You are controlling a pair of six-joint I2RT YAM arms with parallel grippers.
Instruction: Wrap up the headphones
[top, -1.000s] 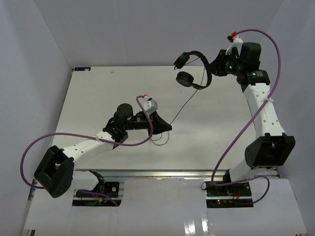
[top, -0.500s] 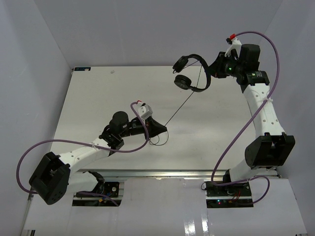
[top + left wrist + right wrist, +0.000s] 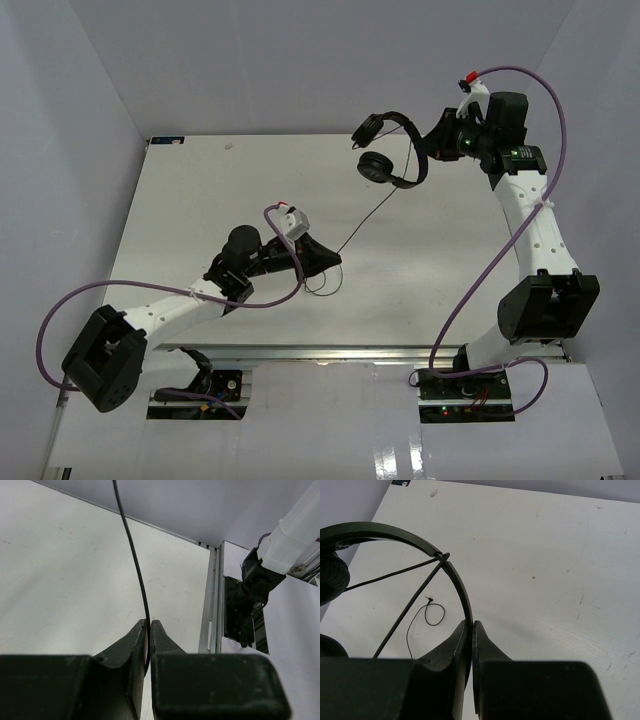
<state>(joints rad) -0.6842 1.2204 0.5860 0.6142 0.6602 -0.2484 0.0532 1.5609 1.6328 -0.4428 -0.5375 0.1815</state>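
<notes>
The black headphones [image 3: 392,148] hang in the air at the back right, above the table's far edge. My right gripper [image 3: 432,148] is shut on their thin headband [image 3: 455,575]; the cord crosses the band once. The thin black cord [image 3: 372,212] runs taut from the headphones down to my left gripper [image 3: 334,258], which is just opening around it near the table middle; it shows between the fingertips in the left wrist view [image 3: 135,565]. The cord's loose end with the plug lies in a small loop on the table [image 3: 322,284], also in the right wrist view [image 3: 434,614].
The white table [image 3: 200,200] has grey walls on the left, back and right. Its metal front rail [image 3: 330,352] runs between the arm bases. Purple robot cables [image 3: 500,250] trail along both arms. The right arm's base shows in the left wrist view [image 3: 250,600].
My left gripper has barely moved, and the cord is still taut. The right gripper with the headphones has shifted only slightly.
</notes>
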